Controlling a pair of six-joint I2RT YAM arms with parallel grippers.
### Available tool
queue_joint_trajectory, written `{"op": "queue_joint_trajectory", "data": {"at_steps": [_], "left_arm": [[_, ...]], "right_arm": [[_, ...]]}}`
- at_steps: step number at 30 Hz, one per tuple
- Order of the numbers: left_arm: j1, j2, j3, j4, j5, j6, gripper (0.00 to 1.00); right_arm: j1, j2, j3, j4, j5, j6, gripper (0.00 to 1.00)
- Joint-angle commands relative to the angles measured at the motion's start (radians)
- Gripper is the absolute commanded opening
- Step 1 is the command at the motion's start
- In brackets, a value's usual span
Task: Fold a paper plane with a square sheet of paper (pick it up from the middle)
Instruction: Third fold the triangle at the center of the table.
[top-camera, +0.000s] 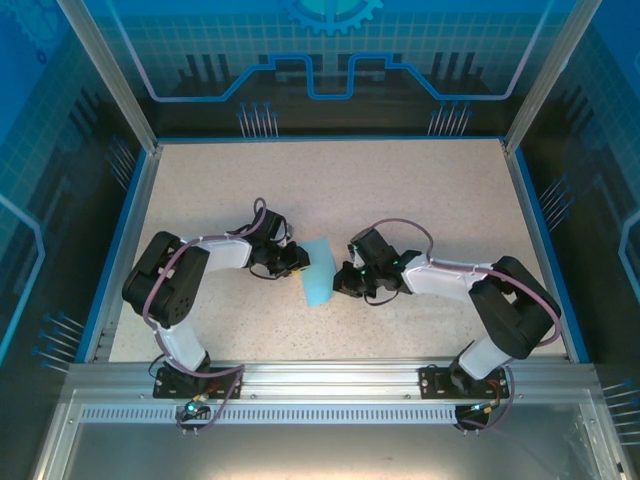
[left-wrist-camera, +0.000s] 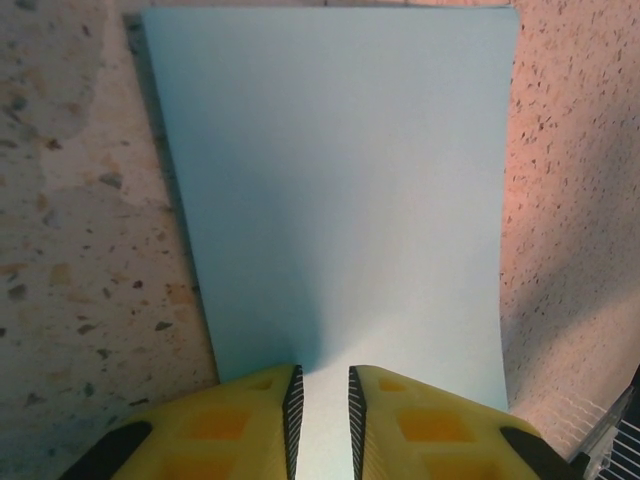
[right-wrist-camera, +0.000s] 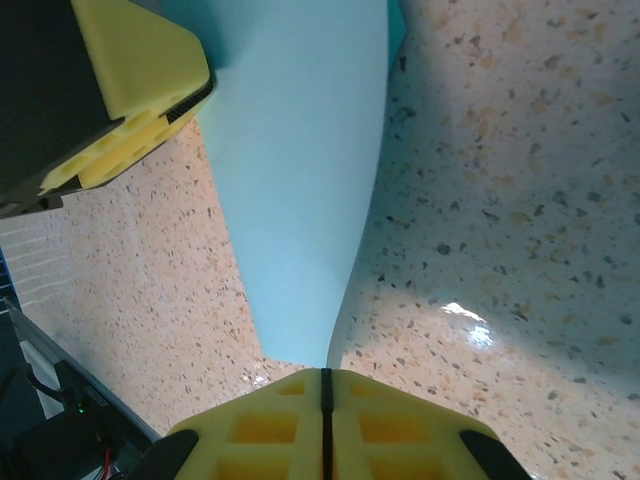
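Midway across the speckled tabletop (top-camera: 430, 200), slightly toward its near edge: thin light-blue square sheet of paper (top-camera: 318, 272), bowed. Long axis runs far edge to near edge; no nose formed. Right gripper (right-wrist-camera: 323, 385) clenched on its edge. Left gripper (left-wrist-camera: 321, 395) a slit apart over it, unclamped. Risk: a one-sided pull skews or tears the sheet.

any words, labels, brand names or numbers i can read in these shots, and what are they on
There is no readable text in any view.
The sheet of paper is plain light blue with no print.
The back panel carries gear and circuit-line graphics, no words or numbers.
The table has a speckled surface with no labels or markings.
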Motion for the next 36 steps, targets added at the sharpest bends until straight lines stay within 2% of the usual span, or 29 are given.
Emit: {"op": "queue_joint_trajectory", "data": {"at_steps": [1, 18, 36], "left_arm": [[0.006, 0.031, 0.001, -0.022, -0.030, 0.010, 0.19], [0.006, 0.035, 0.007, -0.066, -0.053, 0.028, 0.16], [0.004, 0.027, 0.015, -0.079, -0.050, 0.029, 0.18]], "right_arm": [[0.014, 0.039, 0.053, 0.039, -0.009, 0.006, 0.06], [0.017, 0.221, 0.155, 0.235, -0.059, -0.018, 0.07], [0.026, 0.310, 0.228, 0.150, -0.111, -0.091, 0.09]]}}
